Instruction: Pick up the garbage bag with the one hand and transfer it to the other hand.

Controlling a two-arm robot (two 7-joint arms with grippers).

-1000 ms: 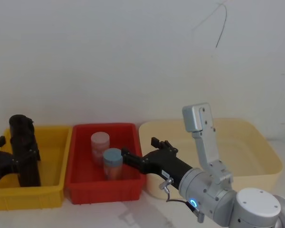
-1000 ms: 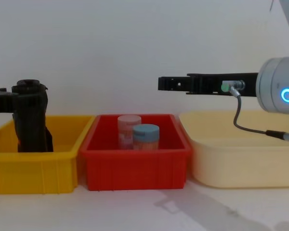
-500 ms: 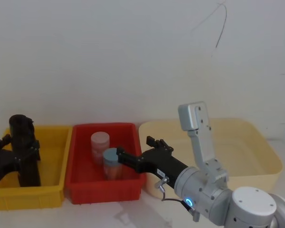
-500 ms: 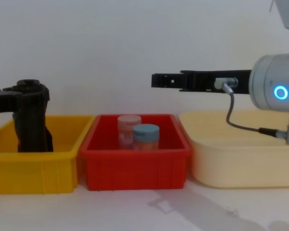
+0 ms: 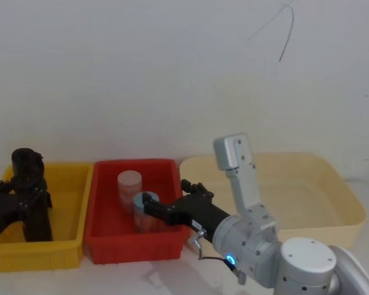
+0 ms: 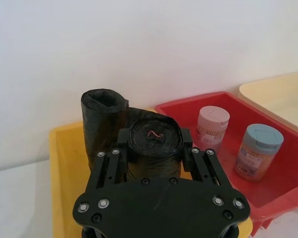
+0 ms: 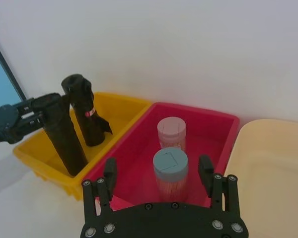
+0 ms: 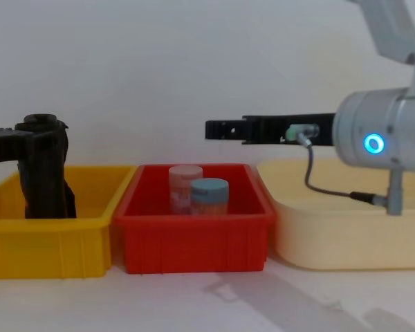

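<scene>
Garbage bag upright in yellow bin, clamped in left gripper

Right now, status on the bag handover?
Left gripper shut on garbage bag, standing in yellow bin. Right gripper open above red bin. Second black roll beside the bag.

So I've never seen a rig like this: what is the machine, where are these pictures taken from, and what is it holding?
It is a two-armed robot. One picture looks down from its head, one looks across from its chest, and one comes from each wrist. On the table stand a yellow bin, a red bin with two jars, and a cream tub. The left gripper has its jaws closed on a black garbage bag roll in the yellow bin; the right gripper hangs open above the red bin.
</scene>
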